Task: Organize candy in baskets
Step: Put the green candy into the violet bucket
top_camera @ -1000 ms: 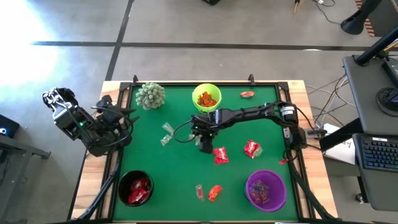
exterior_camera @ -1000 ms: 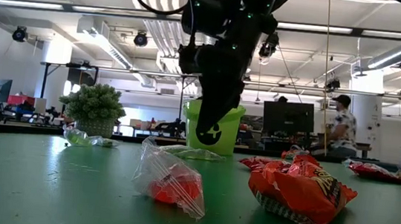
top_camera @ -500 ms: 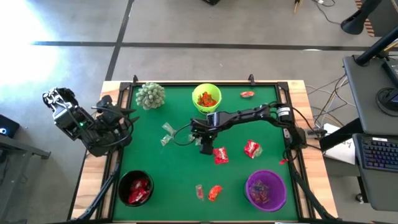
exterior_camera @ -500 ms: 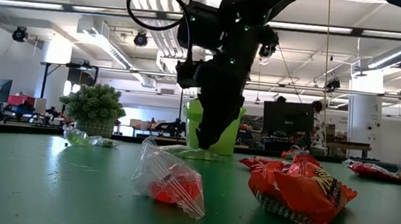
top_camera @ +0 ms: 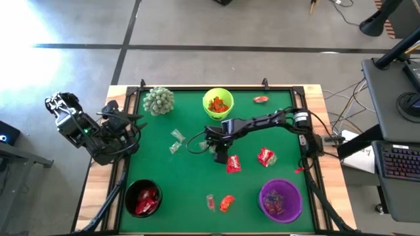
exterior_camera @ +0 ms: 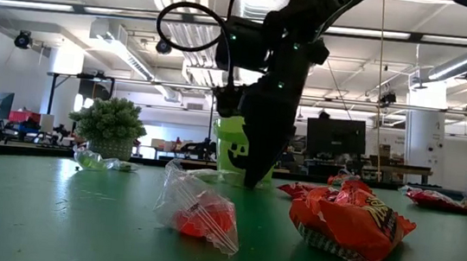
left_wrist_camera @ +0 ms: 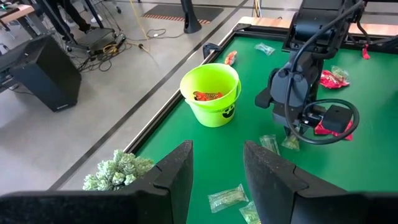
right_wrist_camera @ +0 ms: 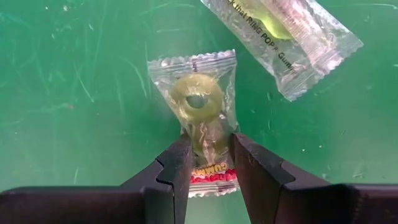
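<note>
My right gripper (top_camera: 218, 155) stands open, pointing steeply down at mid-table, its tips low over the green mat (exterior_camera: 254, 180). A pale clear-greenish wrapped candy (right_wrist_camera: 198, 99) lies flat on the mat, its near half between the two fingers (right_wrist_camera: 180, 168). A second clear candy (right_wrist_camera: 286, 37) lies beside it. The lime green basket (top_camera: 218, 103) stands at the far middle, the black basket (top_camera: 143, 196) near left, the purple basket (top_camera: 281, 200) near right, each with candy inside. My left gripper (left_wrist_camera: 216, 168) waits open above the table's left edge. My right gripper comes from above with one finger on either side of the candy's near half (right_wrist_camera: 208, 140), across the wrapper. The candy lies flat on the mat. Whether the fingertips touch the wrapper, I cannot tell.
Red candies (top_camera: 233, 164) (top_camera: 266, 157) lie just right of my right gripper, an orange one (top_camera: 226, 203) and a clear one (top_camera: 210, 201) near the front. Two clear candies (top_camera: 175, 141) lie left of centre. A spiky plant (top_camera: 159, 100) stands far left; one red candy (top_camera: 261, 99) far right.
My right gripper has sunk toward the mat, down over the clear-greenish candy, drifting slightly toward the table's right and near edges. Its finger gap looks the same. The candies have stayed in place.
</note>
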{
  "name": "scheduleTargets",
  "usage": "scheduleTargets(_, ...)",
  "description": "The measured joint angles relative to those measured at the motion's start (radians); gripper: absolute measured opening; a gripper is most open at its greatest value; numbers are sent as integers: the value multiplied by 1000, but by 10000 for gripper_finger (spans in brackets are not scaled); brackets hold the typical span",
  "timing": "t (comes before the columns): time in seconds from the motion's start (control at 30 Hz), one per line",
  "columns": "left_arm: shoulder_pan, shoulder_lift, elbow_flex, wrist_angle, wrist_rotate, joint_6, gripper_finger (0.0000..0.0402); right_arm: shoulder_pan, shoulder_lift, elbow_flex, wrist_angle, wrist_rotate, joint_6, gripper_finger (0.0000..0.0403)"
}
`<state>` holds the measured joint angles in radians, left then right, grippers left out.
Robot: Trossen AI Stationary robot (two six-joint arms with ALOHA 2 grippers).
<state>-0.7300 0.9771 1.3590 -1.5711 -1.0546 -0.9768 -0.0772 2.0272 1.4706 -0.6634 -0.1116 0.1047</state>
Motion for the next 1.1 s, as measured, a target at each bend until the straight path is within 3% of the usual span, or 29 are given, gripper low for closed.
scheduleTargets(0.13, 0, 1, 0, 0, 0, 0, 125, 0, -2, -18, 22, -1, 10, 97)
scheduleTargets(0.33, 0, 2, 0, 0, 0, 0, 125, -2, -2, -26, 23, -5, 69, 19)
scheduleTargets(0.47, 0, 2, 0, 0, 0, 0, 125, -10, -5, -4, -1, -16, 147, 10)
scheduleTargets(0.63, 0, 2, 0, 0, 0, 0, 125, -11, -36, 76, -174, -8, 176, 8)
scheduleTargets(1.1, 0, 14, 0, 0, 55, -2, 125, 98, -278, 189, -485, 34, 489, 8)
